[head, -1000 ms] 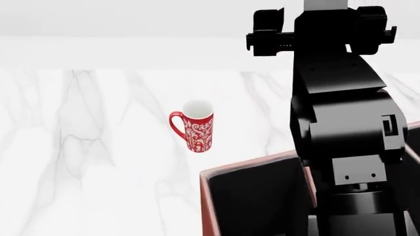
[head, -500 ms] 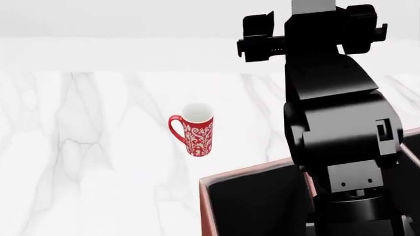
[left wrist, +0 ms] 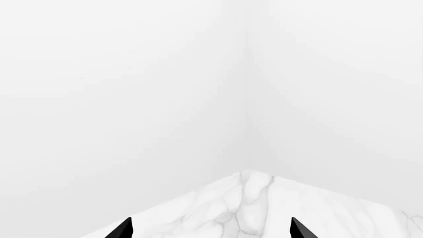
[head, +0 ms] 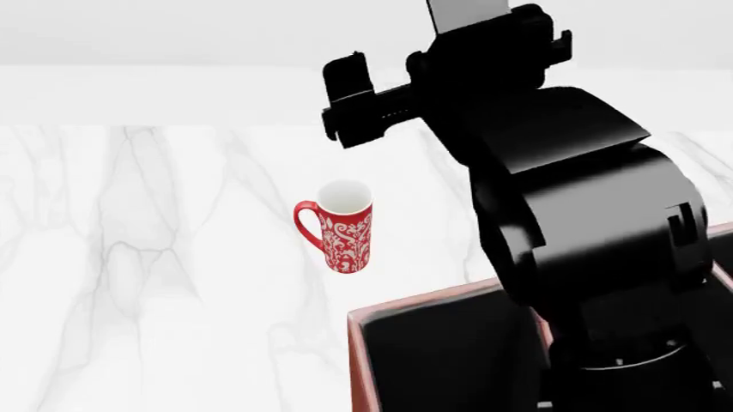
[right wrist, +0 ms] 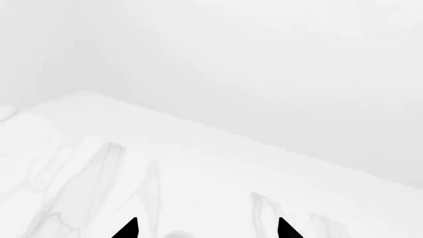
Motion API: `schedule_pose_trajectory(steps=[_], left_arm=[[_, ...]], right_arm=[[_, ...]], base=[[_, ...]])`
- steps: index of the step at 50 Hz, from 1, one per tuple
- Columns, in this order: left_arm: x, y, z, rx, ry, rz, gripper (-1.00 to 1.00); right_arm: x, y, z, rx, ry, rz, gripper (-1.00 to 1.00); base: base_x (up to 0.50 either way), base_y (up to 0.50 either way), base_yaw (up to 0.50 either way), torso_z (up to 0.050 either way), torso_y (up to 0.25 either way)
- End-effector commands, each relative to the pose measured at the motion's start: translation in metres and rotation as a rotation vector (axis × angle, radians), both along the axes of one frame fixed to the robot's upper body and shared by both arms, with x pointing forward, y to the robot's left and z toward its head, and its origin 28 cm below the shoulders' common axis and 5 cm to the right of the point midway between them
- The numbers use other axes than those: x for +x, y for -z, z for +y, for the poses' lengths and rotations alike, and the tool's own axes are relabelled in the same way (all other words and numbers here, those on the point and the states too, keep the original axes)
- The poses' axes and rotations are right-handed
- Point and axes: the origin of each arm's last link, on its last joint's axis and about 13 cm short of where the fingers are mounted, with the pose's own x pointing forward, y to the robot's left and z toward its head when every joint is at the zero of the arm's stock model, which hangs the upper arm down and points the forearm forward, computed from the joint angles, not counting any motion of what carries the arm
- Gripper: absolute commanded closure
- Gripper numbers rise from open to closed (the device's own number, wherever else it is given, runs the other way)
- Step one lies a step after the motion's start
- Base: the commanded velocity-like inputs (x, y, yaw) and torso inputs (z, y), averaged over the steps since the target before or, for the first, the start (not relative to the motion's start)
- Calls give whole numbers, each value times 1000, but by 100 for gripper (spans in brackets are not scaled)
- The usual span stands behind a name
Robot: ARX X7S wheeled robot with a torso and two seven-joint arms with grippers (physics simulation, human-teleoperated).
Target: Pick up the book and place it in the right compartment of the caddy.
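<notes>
Right arm (head: pixel 572 197): swung leftward since the earlier frame, now above the mug (head: pixel 342 225); both jaws spread, holding nothing; book: not in view; caddy (head: pixel 441 302): near bench (head: pixel 149 257) edge; risk: the arm's sweep could topple the mug.

Glossy white veined marble table (head: pixel 172 283), leather-look reddish caddy (head: pixel 357 360) with matt black interior, glazed patterned red mug (head: pixel 342 225).

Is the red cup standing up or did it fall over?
Standing up. The red cup sits on its base on the marble table, its open mouth facing upward.
</notes>
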Motion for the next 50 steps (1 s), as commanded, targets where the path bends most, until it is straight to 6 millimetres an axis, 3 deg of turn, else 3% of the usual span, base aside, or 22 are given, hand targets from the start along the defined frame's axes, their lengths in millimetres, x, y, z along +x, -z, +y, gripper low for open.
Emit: schedule_pose_trajectory(steps=[1,13,22,26,28,50], left_arm=[[0,0,0,1,0,-2,-100],[0,1,0,-1,0,-1,-100],[0,-3,0,5,2,-7,-100],[0,-4,-1,7,2,-9,-100],[-1,-3,0,5,0,-9,-100],[-2,-4,0,9,-2,-12,-100]], right_arm=[[-26,0,23,-104,-377,79,-100],[-61,22,48,-256,-602,119,-100],[-92,24,61,-264,-850,59,-100],[-95,26,61,-352,-914,157,-100],[-101,29,61,-371,-976,122,-100],[-105,50,64,-468,-1031,160,-100]], base=[[0,0,0,0,0],[0,0,0,0,0],[0,0,0,0,0],[0,0,0,0,0],[0,0,0,0,0],[0,0,0,0,0]])
